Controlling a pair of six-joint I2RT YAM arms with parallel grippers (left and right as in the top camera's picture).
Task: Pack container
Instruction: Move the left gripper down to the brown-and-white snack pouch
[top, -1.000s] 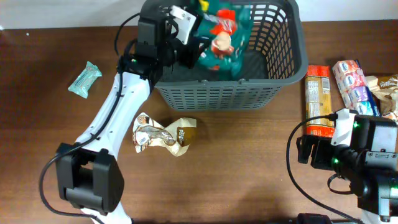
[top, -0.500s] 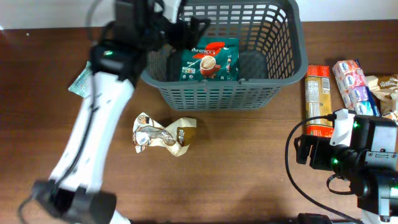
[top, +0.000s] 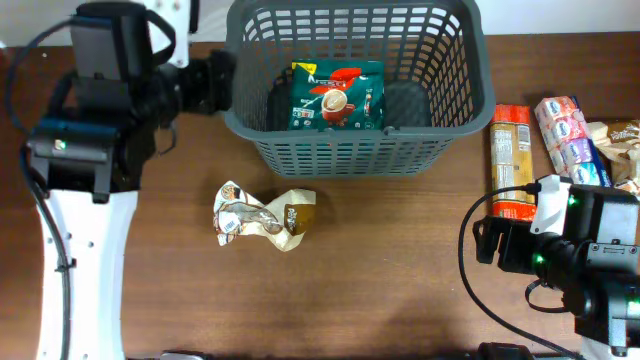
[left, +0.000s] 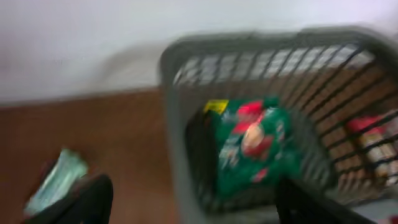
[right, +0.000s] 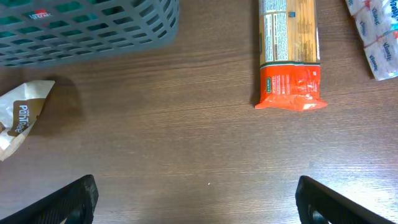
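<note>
The dark grey lattice basket (top: 350, 155) stands at the back middle of the table. A green snack pack (top: 338, 97) lies flat on its bottom. My left gripper (top: 214, 84) is just outside the basket's left wall, open and empty. The blurred left wrist view shows the left gripper (left: 193, 208) with its fingers apart, the basket's rim (left: 169, 124) and the green pack (left: 255, 146) inside. My right gripper (top: 492, 243) hovers at the front right, wide open and empty (right: 199, 199). The basket's corner (right: 93, 28) shows in the right wrist view.
A crumpled brown and white pack (top: 262, 215) lies in front of the basket. An orange pasta pack (top: 510, 160), tissue packs (top: 568, 135) and a brown pack (top: 620, 140) lie at the right. A mint-green pack (left: 56, 183) lies left of the basket, hidden under my left arm in the overhead view.
The left gripper let go of the green pack, which now lies in the basket, and pulled back left out of the basket. The right arm has not moved.
</note>
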